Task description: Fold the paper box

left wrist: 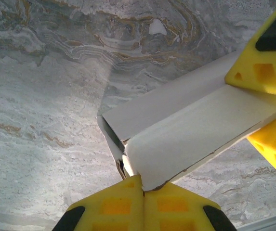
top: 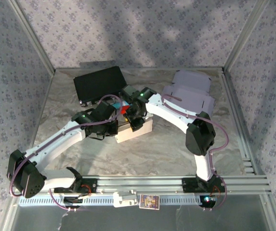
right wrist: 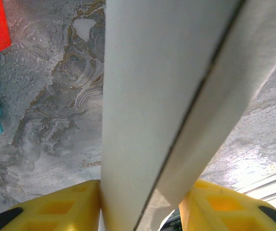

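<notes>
Top view: paper box [top: 134, 129] at centre of table [top: 176, 149], part-formed, both arms over it.
Left wrist: left gripper [left wrist: 142, 190] closed, tips hard against a box corner.
Right wrist: right gripper [right wrist: 142, 192] closing around a raised wall.
Judged mid-fold. Next: press wall inward, crease squarely, avoid tearing.

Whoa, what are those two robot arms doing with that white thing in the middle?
They are folding a paper box in the middle of the table. The left pincer is pinched shut on one corner of it, and the right pincer is closing around one wall. The box looks only partly folded so far. More flat boxes lie at the back right.
</notes>
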You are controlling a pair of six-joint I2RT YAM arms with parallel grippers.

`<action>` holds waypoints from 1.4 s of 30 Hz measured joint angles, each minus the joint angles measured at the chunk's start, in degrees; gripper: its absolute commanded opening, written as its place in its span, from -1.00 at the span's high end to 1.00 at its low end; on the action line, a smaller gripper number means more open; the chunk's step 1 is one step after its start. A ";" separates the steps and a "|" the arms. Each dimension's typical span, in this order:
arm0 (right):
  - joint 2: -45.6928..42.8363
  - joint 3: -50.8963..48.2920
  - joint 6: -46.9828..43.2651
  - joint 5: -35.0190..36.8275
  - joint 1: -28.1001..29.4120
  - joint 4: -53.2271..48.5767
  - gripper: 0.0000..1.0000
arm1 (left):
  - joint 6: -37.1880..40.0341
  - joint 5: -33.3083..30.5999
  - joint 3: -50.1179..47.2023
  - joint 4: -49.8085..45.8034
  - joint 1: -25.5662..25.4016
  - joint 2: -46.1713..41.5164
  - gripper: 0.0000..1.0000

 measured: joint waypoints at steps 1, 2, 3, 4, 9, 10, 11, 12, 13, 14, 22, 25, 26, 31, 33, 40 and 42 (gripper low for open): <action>0.00 0.00 -0.02 -0.02 0.00 0.02 0.19 | -0.37 0.13 0.04 -0.11 0.00 0.00 1.00; 0.00 -0.02 -0.02 -0.02 0.00 0.09 0.20 | -0.63 0.20 0.09 -0.17 0.00 -0.04 1.00; 0.00 -0.04 -0.02 -0.04 0.00 0.11 0.20 | -1.05 0.31 0.09 -0.26 0.00 -0.09 1.00; 0.00 -0.04 -0.02 -0.04 0.00 0.11 0.20 | -1.40 0.37 0.09 -0.26 0.00 -0.11 1.00; 0.00 -0.04 -0.04 -0.22 -0.02 0.07 0.27 | -2.97 0.83 0.31 -0.68 0.00 -0.11 1.00; 0.00 -0.04 -0.04 -0.22 0.00 0.07 0.27 | -3.02 0.83 0.31 -0.68 0.00 -0.11 1.00; 0.00 -0.04 -0.04 -0.22 -0.02 0.07 0.28 | -3.17 0.83 0.31 -0.70 0.00 -0.09 1.00; 0.00 -0.04 -0.04 -0.24 -0.02 0.07 0.28 | -3.21 0.81 0.31 -0.70 0.00 -0.09 1.00; 0.00 -0.04 -0.04 -0.24 -0.02 0.07 0.28 | -3.23 0.76 0.31 -0.70 0.02 -0.09 1.00; 0.00 -0.04 -0.04 -0.24 -0.02 0.07 0.29 | -3.21 0.74 0.31 -0.70 0.02 -0.09 1.00; 0.00 -0.04 -0.07 -0.33 -0.15 0.17 0.32 | -3.15 -0.15 1.68 -2.58 -0.44 1.09 1.00; 0.00 -0.04 -0.07 -0.48 -0.17 0.17 0.32 | -3.21 -0.39 1.68 -2.64 -0.81 1.16 1.00; 0.00 -0.04 -0.07 -0.48 -0.17 0.17 0.32 | -3.30 -0.68 1.68 -2.67 -1.03 1.18 1.00; 0.00 -0.04 -0.17 -0.66 -0.20 0.15 0.32 | -3.80 -2.51 1.79 -3.15 -2.23 1.25 1.00; 0.00 -0.04 -0.31 -0.70 -0.28 0.20 0.32 | -3.82 -3.06 1.81 -3.26 -2.36 1.44 1.00; 0.00 -0.17 -0.81 -0.66 -0.35 0.46 0.10 | -3.78 -4.85 2.64 -4.11 -3.21 2.43 1.00; 0.00 -0.31 -1.05 -0.44 -0.39 0.61 -0.05 | -3.78 -5.09 2.75 -4.09 -3.21 2.67 1.00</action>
